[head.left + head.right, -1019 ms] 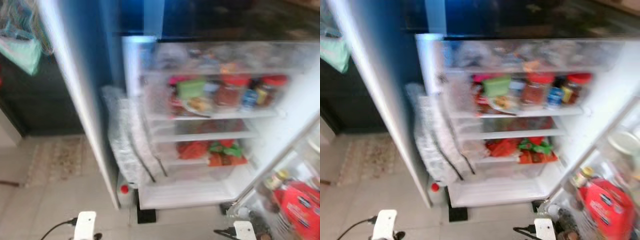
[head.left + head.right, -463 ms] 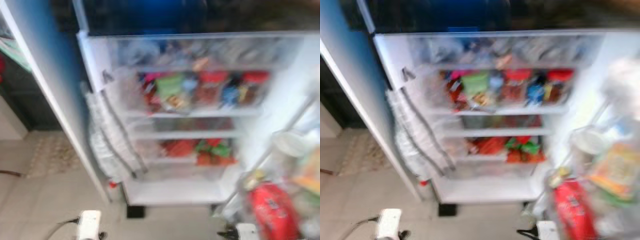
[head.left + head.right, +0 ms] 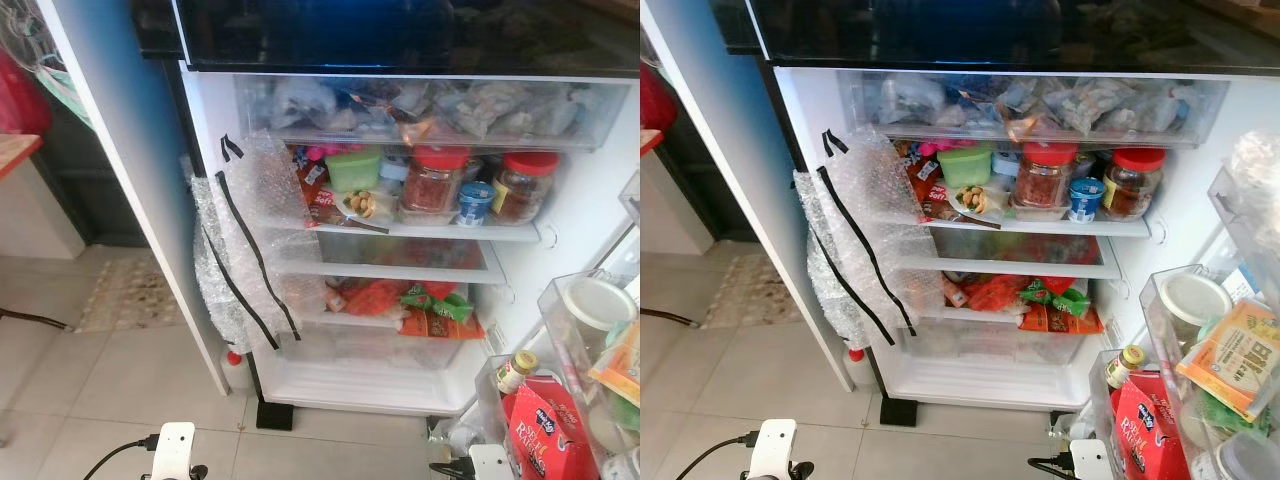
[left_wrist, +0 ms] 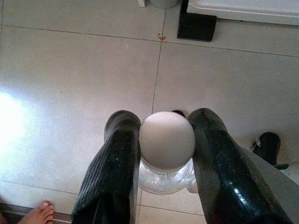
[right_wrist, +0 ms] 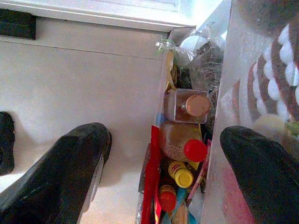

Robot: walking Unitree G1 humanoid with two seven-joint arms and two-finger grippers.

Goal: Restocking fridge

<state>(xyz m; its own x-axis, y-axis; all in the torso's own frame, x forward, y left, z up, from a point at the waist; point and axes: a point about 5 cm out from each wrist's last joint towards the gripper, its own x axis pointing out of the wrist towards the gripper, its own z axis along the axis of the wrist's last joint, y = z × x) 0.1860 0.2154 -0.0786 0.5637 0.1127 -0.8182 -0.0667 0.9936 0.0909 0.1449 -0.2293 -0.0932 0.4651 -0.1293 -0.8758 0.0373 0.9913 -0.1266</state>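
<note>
Left wrist view showed the left pincer (image 4: 161,154) clamped on a clear plastic bottle (image 4: 167,175) just under its white ribbed cap (image 4: 167,141), one ribbed black finger (image 4: 114,168) on each side of the neck; gripping there, below the wider cap, likely kept the smooth bottle from slipping while it hung low over the pale glossy floor tiles (image 4: 70,79). Someone's bare toes (image 4: 39,213) sat at about 7 o'clock in that picture. From the head camera, the fridge (image 3: 400,250) stood open ahead, so the bottle appeared to be waiting for a slot. Its glass shelves (image 3: 420,232) were crowded: red-lidded jars (image 3: 432,182), a green tub (image 3: 353,167), crinkled red and green packets (image 3: 420,305) lower down, frosted bags in the top drawer (image 3: 420,105). A sheet of bubble wrap (image 3: 245,250) edged with black tape hung at about 9 o'clock of the shelves. The door bins (image 3: 1200,380), at 4 o'clock, held a red carton (image 3: 1145,430) and a round white lid. Right wrist view showed the right pincer (image 5: 182,177) spread wide and empty, hovering above red- and yellow-capped sauce bottles (image 5: 184,154) in the door, perhaps ready to make room.
</note>
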